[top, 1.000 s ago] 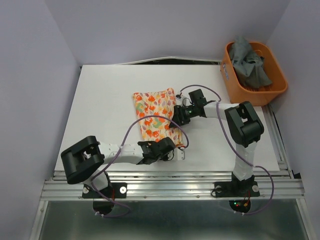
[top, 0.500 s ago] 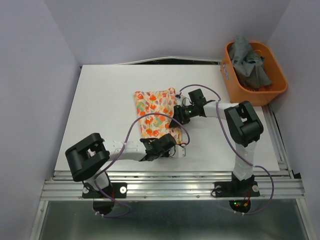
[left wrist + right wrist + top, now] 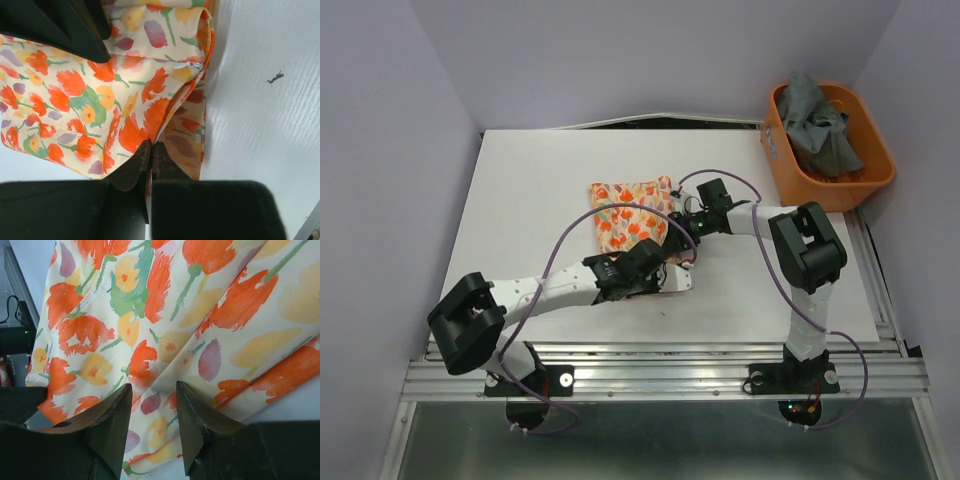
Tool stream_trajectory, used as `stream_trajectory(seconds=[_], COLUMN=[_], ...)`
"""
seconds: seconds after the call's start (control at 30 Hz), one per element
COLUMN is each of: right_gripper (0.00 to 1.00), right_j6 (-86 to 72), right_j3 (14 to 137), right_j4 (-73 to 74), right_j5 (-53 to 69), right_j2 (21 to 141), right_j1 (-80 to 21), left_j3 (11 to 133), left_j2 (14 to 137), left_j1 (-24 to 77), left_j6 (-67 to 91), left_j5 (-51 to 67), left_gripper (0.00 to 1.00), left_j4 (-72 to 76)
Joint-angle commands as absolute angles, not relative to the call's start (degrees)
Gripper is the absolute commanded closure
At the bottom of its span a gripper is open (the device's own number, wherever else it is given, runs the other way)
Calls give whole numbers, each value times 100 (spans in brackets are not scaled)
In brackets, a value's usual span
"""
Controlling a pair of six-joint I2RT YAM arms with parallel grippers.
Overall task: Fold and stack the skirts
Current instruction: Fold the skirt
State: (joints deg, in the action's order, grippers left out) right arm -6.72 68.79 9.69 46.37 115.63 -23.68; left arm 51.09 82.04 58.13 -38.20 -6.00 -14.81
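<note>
Now: print skirt (image 3: 626,212) mid-table (image 3: 520,200), near edge folded over. Clamped on that fold by L gripper (image 3: 151,148). R gripper (image 3: 154,390) spread apart over skirt's R side. Grey skirt (image 3: 823,125) bunched in basket (image 3: 876,180), far R corner.

Orange plastic basket (image 3: 820,190) at far right, white table (image 3: 540,220), lilac walls (image 3: 620,60)

Cream printed skirt (image 3: 165,315) fills most of frame, creased. Right gripper (image 3: 153,390) sits low, 2 dark fingers (image 3: 110,430) apart, cloth in the gap. White table (image 3: 30,265) top left.
</note>
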Motion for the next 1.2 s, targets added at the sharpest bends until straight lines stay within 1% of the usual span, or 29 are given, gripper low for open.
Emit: stream_trajectory(seconds=[0.0,0.07,0.2,0.3,0.63,0.73,0.8,0.83,0.87,0.9,0.93,0.97,1.0,1.17], right_gripper=[53,53,53,53,53,54,54,55,55,55,56,56,56,56], right_j6=[-448,-457,-422,-396,-325,-308,-281,-273,-264,-255,-237,-237,-211,-88], right_j3=[6767,6776,6794,6812,6820,6829,6838,6838,6829,6820,6829,6829,6820,6785], right_j4=[1397,1406,1441,1494,1556,1564,1582,1599,1600,1608,1635,1643,1652,1775], right_j5=[4386,4377,4377,4377,4359,4377,4386,4377,4386,4377,4377,4377,4386,4482], right_j2=[11601,11602,11610,11637,11707,11742,11742,11742,11751,11751,11760,11760,11760,11620], right_j1=[-2408,-2408,-2408,-2408,-2408,-2408,-2408,-2408,-2408,-2408,-2408,-2408,-2408,-2408], left_j3=[4853,4738,4816,4842,4852,4799,4808,4825,4843,4869,4947,4992,5070,5475], left_j2=[8191,8296,8753,8789,9404,9527,9632,9668,9685,9720,9729,9721,9642,9159], left_j1=[5853,5862,5854,5854,5854,5810,5740,5713,5678,5626,5555,5537,5511,5502], left_j6=[-3885,-3876,-3762,-3762,-3683,-3735,-3788,-3805,-3814,-3823,-3849,-3867,-3885,-3832], left_j5=[-501,-501,-256,-35,-290,-343,-290,-264,-185,-141,-80,-36,-26,754], left_gripper=[78,69,61,53,51,53,59,64,76,81,92,97,100,100], left_j4=[-1425,-1196,-1327,-1310,-967,-844,-853,-861,-861,-887,-983,-1037,-1107,-2064])
